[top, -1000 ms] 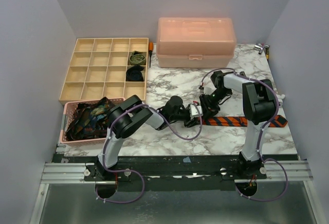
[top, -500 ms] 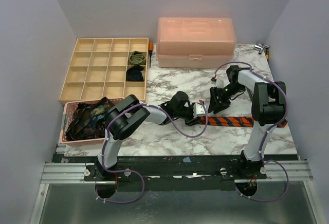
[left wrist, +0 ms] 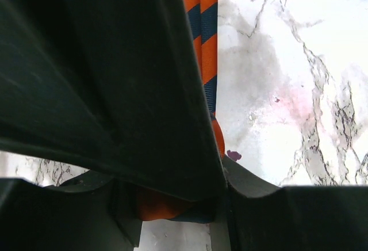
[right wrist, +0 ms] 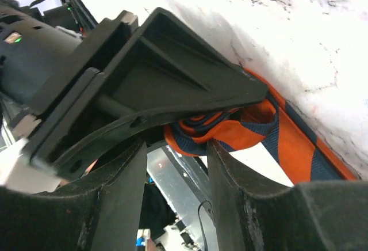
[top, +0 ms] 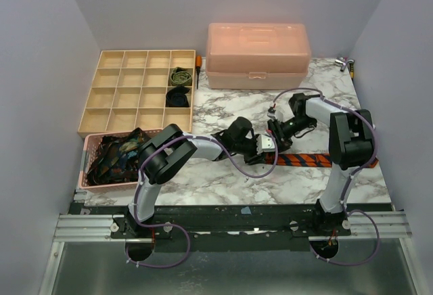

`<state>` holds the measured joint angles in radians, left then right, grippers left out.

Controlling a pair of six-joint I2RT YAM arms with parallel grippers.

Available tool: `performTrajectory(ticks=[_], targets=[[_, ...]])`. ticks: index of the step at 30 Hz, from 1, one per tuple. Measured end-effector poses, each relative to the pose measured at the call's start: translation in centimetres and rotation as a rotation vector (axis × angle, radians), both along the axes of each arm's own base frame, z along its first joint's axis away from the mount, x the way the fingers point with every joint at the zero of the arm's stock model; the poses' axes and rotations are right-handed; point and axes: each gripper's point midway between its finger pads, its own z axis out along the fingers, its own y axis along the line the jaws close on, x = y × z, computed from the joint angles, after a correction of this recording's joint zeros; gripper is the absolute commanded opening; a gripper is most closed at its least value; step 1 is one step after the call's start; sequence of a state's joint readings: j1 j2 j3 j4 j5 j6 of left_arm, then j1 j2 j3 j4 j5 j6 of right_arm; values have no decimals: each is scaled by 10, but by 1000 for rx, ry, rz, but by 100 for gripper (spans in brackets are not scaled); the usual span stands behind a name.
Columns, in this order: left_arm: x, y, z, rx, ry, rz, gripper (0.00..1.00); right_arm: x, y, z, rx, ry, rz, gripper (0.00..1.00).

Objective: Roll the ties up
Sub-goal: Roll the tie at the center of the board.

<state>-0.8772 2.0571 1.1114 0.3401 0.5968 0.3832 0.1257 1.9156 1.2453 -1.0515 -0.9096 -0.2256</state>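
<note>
Marble table [top: 223, 109] spreads out ahead of my two bases, and at its far edge sits a pink lidded box [top: 258, 56]. Left of the box is a tan compartment tray [top: 132, 88], and nearer to me, at the table's left edge, a pink basket [top: 86, 163] holds a heap of dark patterned ties [top: 118, 156].

My left arm reaches across to the right half of the table, where my left gripper [top: 265, 147] is low at the surface, at the left end of the orange-and-navy striped tie [top: 311, 160]. That tie lies flat on the marble and runs rightward toward the table's right edge. Its left end is curled into a small loose roll, and my left fingers are closed on that roll; my left wrist camera shows orange fabric bunched between them at the base.

My right gripper [top: 277, 132] is just beyond the left one, angled down at the same roll. Its two fingers stand apart with a clear gap and nothing pinched between them; the roll lies just past their tips.

In the tray's right-hand column, an olive green rolled tie [top: 180, 76] fills one compartment and a black rolled tie [top: 178, 96] fills the one just in front of it
</note>
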Motion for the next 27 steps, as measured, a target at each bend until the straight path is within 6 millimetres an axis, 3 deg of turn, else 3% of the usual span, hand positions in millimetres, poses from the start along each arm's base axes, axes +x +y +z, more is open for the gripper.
performTrajectory(ticks=[9,11,13,14,21,25,27], targets=[[-1,1,-1,14,11,-1,0,-3,7,-25,22,121,-29,40],[-1,1,-1,17,14,-1,1,-3,8,-26,26,139,-39,25],[-1,2,-1,21,18,-2,4,-2,8,-28,26,152,-48,5],[-2,2,-1,24,21,-2,7,-2,9,-29,28,154,-49,0],[-3,11,-1,29,44,-4,42,-5,11,-35,87,233,-84,0],[-5,21,0,-5,47,-7,52,-9,15,-42,150,255,-78,0],[-3,29,1,-32,36,5,66,-8,14,-47,157,224,-64,0]])
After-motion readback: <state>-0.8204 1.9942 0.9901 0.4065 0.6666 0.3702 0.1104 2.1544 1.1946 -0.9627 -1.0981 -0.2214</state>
